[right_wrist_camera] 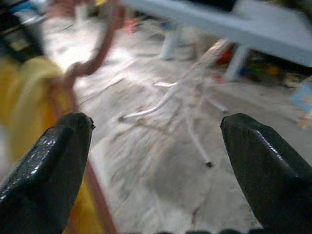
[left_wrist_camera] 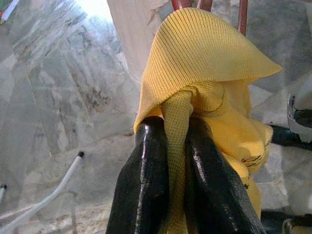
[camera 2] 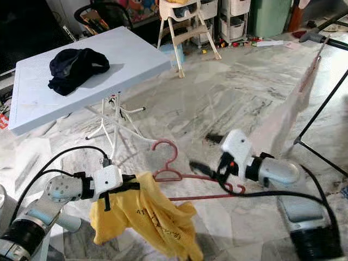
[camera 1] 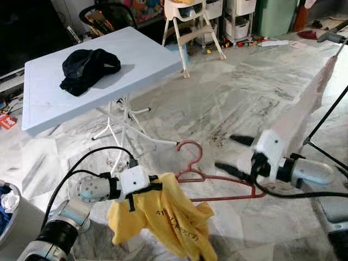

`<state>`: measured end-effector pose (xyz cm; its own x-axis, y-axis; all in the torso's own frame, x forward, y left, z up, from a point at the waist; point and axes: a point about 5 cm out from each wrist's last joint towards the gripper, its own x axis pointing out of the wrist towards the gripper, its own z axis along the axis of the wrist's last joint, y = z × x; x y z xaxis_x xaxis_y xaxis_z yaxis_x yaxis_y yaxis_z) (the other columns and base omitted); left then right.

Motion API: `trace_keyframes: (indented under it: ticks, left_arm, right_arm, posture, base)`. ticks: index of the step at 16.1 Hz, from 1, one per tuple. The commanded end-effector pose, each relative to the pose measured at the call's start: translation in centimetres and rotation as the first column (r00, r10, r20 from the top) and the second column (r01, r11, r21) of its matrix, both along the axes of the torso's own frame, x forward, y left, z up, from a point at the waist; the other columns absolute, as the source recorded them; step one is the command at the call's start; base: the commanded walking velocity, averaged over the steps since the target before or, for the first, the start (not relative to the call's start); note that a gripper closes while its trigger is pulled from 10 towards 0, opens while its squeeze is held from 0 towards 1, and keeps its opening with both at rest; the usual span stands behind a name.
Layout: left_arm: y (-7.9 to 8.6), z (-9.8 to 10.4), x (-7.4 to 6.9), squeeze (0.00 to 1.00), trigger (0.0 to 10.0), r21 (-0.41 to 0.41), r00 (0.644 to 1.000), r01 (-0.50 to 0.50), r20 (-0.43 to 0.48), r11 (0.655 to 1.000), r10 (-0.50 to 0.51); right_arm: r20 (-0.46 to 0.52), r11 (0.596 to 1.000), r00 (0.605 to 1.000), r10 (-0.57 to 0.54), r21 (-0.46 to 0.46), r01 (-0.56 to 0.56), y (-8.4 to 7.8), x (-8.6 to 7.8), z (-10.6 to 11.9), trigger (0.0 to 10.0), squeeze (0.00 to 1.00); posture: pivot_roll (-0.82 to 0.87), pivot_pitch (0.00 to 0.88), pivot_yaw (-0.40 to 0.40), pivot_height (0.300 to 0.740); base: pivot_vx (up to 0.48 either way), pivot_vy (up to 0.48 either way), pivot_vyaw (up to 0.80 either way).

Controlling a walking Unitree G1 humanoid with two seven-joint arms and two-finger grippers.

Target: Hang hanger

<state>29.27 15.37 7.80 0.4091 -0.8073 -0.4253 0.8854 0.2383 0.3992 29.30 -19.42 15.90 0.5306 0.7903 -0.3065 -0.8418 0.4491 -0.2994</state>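
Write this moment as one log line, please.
left gripper: shut on yellow knit shirt | red plastic hanger: partly inside shirt | right gripper: open beside hanger

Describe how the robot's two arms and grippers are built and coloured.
Both arms are silver cylinders with black joint bands. Each wrist carries a white boxy housing with a black cable looping back from it. The left gripper and right gripper each have two long, glossy black, tapering fingers.

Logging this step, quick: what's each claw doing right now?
Left claw: closed on the yellow shirt.
Right claw: open, holding nothing, beside the red hanger.
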Motion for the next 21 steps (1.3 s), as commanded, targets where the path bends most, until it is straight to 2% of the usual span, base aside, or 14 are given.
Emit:
trace_keyframes:
  ticks: [1,2,4,6,7,11,12,13,14,16,17,18,19,21]
  left_arm:
    - [0.1,0.6,0.4,0.00,0.0,0.010,0.999,0.016,0.035,1.000,-0.017]
    - [-0.1,0.6,0.3,0.00,0.0,0.011,0.999,0.031,0.034,0.999,-0.032]
    - [-0.7,0.5,0.1,0.00,0.0,0.011,0.997,0.062,0.046,0.998,-0.062]
    - [-1.2,0.8,0.0,0.00,0.0,0.006,0.994,0.088,0.064,0.996,-0.088]
    - [-1.6,1.2,0.1,0.00,0.0,0.006,0.991,0.107,0.086,0.994,-0.107]
    - [-2.2,1.9,0.3,0.00,0.0,0.016,0.983,0.135,0.121,0.991,-0.136]
    - [-2.2,1.8,0.3,0.00,0.0,0.027,0.983,0.135,0.123,0.990,-0.137]
    - [-2.0,1.4,0.2,0.00,0.0,0.042,0.984,0.133,0.117,0.990,-0.137]
    - [-1.9,1.3,0.1,0.00,0.0,0.049,0.984,0.132,0.116,0.990,-0.137]
    - [-1.8,0.6,-0.2,0.00,0.0,0.091,0.982,0.143,0.109,0.986,-0.152]
    - [-1.8,0.5,-0.3,0.00,0.0,0.099,0.982,0.144,0.106,0.985,-0.154]
    - [-1.7,0.4,-0.2,0.00,0.0,0.104,0.982,0.141,0.108,0.985,-0.152]
    - [-1.6,0.5,-0.1,0.00,0.0,0.105,0.983,0.132,0.115,0.986,-0.144]
    - [-1.1,0.7,0.3,0.00,0.0,0.113,0.983,0.094,0.145,0.989,-0.110]
  right_arm:
    - [-0.021,0.993,0.995,0.102,-0.050,-0.103,0.7,-0.1,0.1,10.0,0.00]
    - [-0.078,0.979,0.981,0.176,-0.090,-0.183,0.8,-0.6,-0.1,10.0,0.00]
    - [-0.132,0.950,0.960,0.246,-0.163,-0.266,1.1,-0.5,-0.4,10.0,0.00]
    - [-0.143,0.935,0.952,0.270,-0.199,-0.295,1.4,-0.3,-0.8,10.0,0.00]
    - [-0.182,0.920,0.938,0.295,-0.210,-0.330,1.7,-0.4,-1.3,10.0,0.00]
    - [-0.207,0.900,0.947,0.245,-0.314,-0.302,1.5,0.2,-3.0,10.0,0.00]
    - [-0.191,0.910,0.958,0.214,-0.318,-0.267,1.6,0.6,-3.1,9.1,0.00]
    - [-0.147,0.929,0.976,0.160,-0.312,-0.200,1.7,1.3,-3.2,2.0,0.00]
    - [-0.144,0.935,0.981,0.131,-0.311,-0.171,1.6,1.4,-3.4,0.0,0.00]
    - [-0.077,0.935,0.995,0.065,-0.345,-0.088,1.3,2.0,-3.3,0.0,0.00]
    - [-0.076,0.932,0.995,0.061,-0.352,-0.084,1.2,2.1,-3.5,0.0,0.00]
    - [-0.091,0.922,0.993,0.073,-0.374,-0.102,0.9,2.0,-3.9,4.6,0.00]
    - [-0.115,0.931,0.993,0.017,-0.359,-0.057,0.3,2.0,-4.3,10.0,0.00]
    - [-0.125,0.972,0.989,-0.079,-0.231,0.049,0.2,1.9,-5.0,10.0,0.00]
  posture:
    - [-0.14,0.051,0.157,0.740]
    - [-0.14,0.051,0.157,0.740]
    - [-0.14,0.050,0.158,0.740]
    - [-0.13,0.053,0.155,0.740]
    - [-0.13,0.056,0.154,0.740]
    - [-0.13,0.059,0.150,0.740]
    - [-0.13,0.060,0.151,0.740]
    - [-0.13,0.061,0.154,0.740]
    - [-0.13,0.061,0.154,0.740]
    - [-0.13,0.060,0.155,0.740]
    - [-0.13,0.060,0.155,0.740]
    - [-0.13,0.060,0.150,0.740]
    - [-0.13,0.060,0.145,0.740]
    - [-0.12,0.058,0.138,0.740]
  base:
    - [0.000,0.000,0.00]
    - [0.000,0.000,0.00]
    - [0.000,0.000,0.00]
    - [0.000,0.000,0.00]
    - [0.000,0.000,0.00]
    - [0.000,0.000,0.00]
    - [0.000,0.000,0.00]
    - [0.000,0.000,0.00]
    - [0.000,0.000,0.00]
    - [0.000,0.000,0.00]
    - [0.000,0.000,0.00]
    - [0.000,0.000,0.00]
    - [0.000,0.000,0.00]
    - [0.000,0.000,0.00]
